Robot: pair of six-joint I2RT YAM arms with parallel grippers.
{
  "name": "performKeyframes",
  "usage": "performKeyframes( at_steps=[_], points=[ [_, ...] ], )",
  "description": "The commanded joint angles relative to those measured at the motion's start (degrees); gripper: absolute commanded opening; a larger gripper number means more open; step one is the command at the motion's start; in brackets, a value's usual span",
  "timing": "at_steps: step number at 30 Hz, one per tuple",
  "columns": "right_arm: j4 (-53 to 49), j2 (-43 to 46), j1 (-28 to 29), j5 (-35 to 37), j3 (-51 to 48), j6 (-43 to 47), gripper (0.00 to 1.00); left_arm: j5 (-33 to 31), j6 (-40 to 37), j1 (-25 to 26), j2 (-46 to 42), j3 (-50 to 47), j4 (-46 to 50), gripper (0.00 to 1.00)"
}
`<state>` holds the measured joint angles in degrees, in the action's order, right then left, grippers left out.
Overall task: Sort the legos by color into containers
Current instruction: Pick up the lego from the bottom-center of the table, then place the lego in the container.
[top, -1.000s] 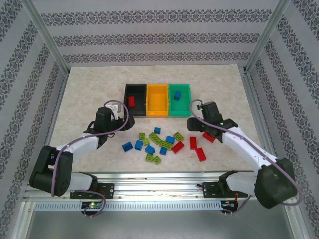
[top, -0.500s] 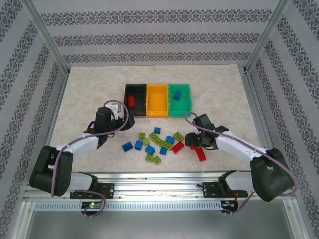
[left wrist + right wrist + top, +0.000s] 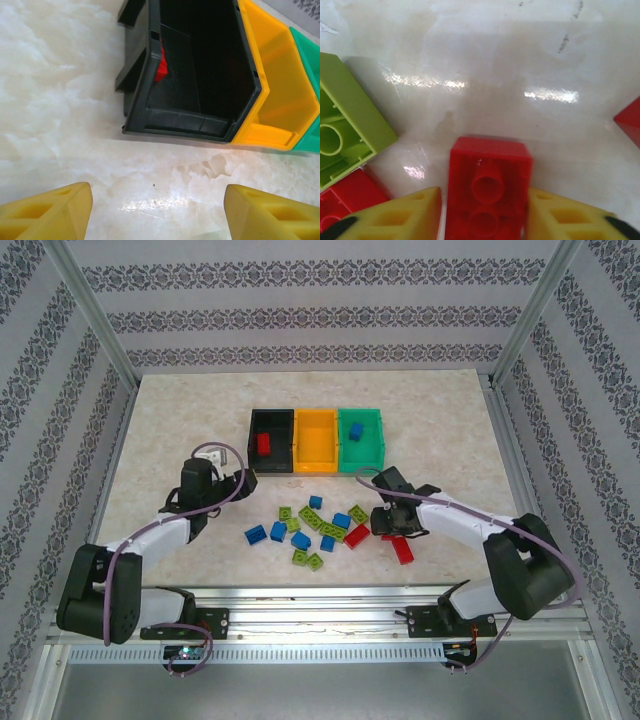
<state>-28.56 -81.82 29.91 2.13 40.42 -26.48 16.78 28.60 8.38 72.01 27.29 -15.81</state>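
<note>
Marbled tabletop (image 3: pixel 450 420) surrounds the black bin (image 3: pixel 180 122), where one red brick (image 3: pixel 159 62) lies. My left gripper (image 3: pixel 157 200) hangs just before that bin, fingers spread and empty, leaving room. Nearer than the bin and to its right, my right gripper (image 3: pixel 485 200) straddles a loose red lego (image 3: pixel 487 170), fingers hugging its sides, probably to carry it to the bin. I cannot tell whether they squeeze yet.

Lab robot cell — aluminium frame (image 3: pixel 95 312), wallpapered panels (image 3: pixel 320 315)
</note>
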Motion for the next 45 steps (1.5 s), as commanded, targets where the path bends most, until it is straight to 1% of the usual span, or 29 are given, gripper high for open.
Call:
performKeyframes(
  at_steps=[1,2,5,9,11,14,18,21,24,27,28,29,30,31,33,37,42,45],
  points=[
    [-1.3,-0.9,0.8,1.6,1.9,0.3,0.36,-2.1,2.0,-1.6,-3.2,-1.9,-0.8,0.7],
    [-1.0,-0.6,1.0,1.3,2.0,0.2,0.33,-2.6,2.1,-1.8,-3.8,-2.2,-0.8,0.7],
    [-1.1,0.9,1.3,1.2,3.7,0.1,0.31,-4.6,2.8,-2.3,-4.3,-2.6,-0.1,0.7],
    [0.0,1.6,3.0,-0.4,9.4,-0.2,0.29,-3.6,4.2,-3.5,-3.8,-3.2,-1.0,0.7],
    [1.7,0.0,4.5,-1.9,13.1,-0.6,0.29,-2.8,4.9,-4.2,-3.4,-3.6,-1.8,0.7],
    [4.6,-5.8,6.6,-5.4,20.9,-1.2,0.29,-2.0,5.7,-5.3,-2.7,-3.8,-2.4,0.7],
    [5.2,-17.8,9.4,-9.5,36.2,-0.9,0.29,-0.6,6.5,-6.7,-2.3,-4.3,-3.3,0.7],
    [4.0,-26.5,10.6,-9.1,48.1,0.5,0.3,0.4,6.8,-7.4,-2.3,-4.4,-3.5,0.7],
    [2.9,-34.5,10.5,-8.2,58.3,1.7,0.31,0.8,6.7,-8.2,-3.0,-4.3,-3.0,0.7],
    [1.7,-40.8,9.7,-9.0,66.7,2.1,0.33,0.9,7.1,-8.5,-3.5,-4.8,-3.5,0.7],
    [1.1,-42.2,9.5,-9.3,69.1,2.1,0.34,1.0,7.0,-8.6,-3.6,-4.8,-3.5,0.7],
    [0.6,-43.5,9.3,-9.5,71.1,2.0,0.39,1.1,7.2,-8.7,-3.6,-4.8,-3.5,0.7],
    [0.1,-44.5,9.1,-9.8,72.5,1.7,0.47,1.3,7.1,-8.8,-3.7,-4.7,-3.4,0.7],
    [-0.1,-44.8,9.0,-10.2,72.9,1.5,0.51,1.4,7.2,-8.9,-3.7,-4.7,-3.4,0.7],
    [1.0,-43.6,9.0,-10.6,71.2,1.3,0.53,1.7,7.4,-8.9,-3.7,-4.9,-3.7,0.7],
    [4.7,-37.4,9.5,-9.9,60.7,1.2,0.53,2.8,8.3,-8.9,-2.8,-5.3,-5.1,0.7],
    [8.7,-23.6,9.4,-6.5,39.8,1.7,0.54,4.7,9.2,-9.0,-0.2,-5.1,-7.0,0.7],
    [9.8,-15.1,7.9,-3.2,27.5,2.1,0.54,6.4,10.1,-9.1,1.2,-5.2,-8.6,0.7]
  ],
)
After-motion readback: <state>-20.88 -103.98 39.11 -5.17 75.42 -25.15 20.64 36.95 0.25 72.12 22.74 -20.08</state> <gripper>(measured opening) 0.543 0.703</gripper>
